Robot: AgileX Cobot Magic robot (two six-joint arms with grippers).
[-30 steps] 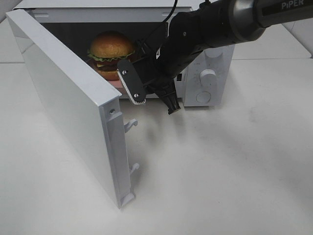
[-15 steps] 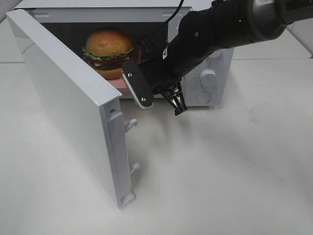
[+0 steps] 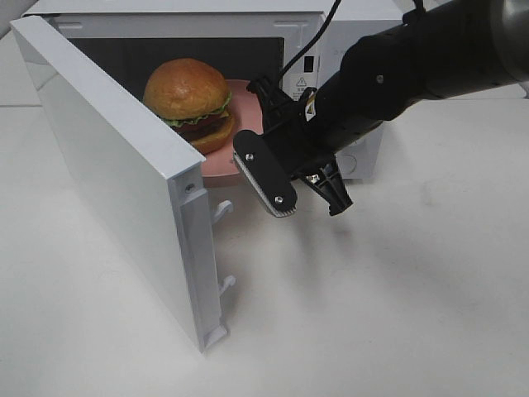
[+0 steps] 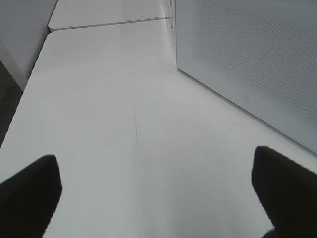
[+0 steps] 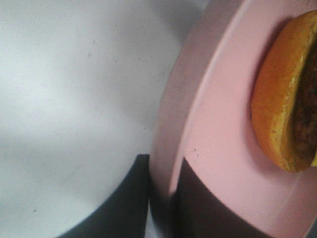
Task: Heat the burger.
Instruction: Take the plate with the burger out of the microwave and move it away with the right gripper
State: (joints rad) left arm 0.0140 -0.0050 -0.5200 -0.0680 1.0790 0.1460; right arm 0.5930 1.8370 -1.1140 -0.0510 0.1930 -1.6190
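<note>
The burger (image 3: pixel 188 93) lies slightly tilted on a pink plate (image 3: pixel 241 116) in the mouth of the open white microwave (image 3: pixel 207 21). My right arm (image 3: pixel 397 74) reaches in from the right, with its black wrist parts just in front of the plate's near rim. In the right wrist view my right gripper (image 5: pixel 163 203) is shut on the plate's rim (image 5: pixel 208 129), with the burger's bun edge (image 5: pixel 277 109) close by. My left gripper (image 4: pixel 158 198) stands open above bare table, its dark fingers (image 4: pixel 29 193) wide apart and holding nothing.
The microwave door (image 3: pixel 107 165) stands wide open toward the front left, its latch hooks (image 3: pixel 221 211) sticking out. The left wrist view shows a perforated white panel (image 4: pixel 247 54) to one side. The white table (image 3: pixel 372 314) stretches in front.
My right arm has swung to the right and toward the front. The plate with the burger has shifted slightly toward the front of the opening and now shows more of its pink surface.
</note>
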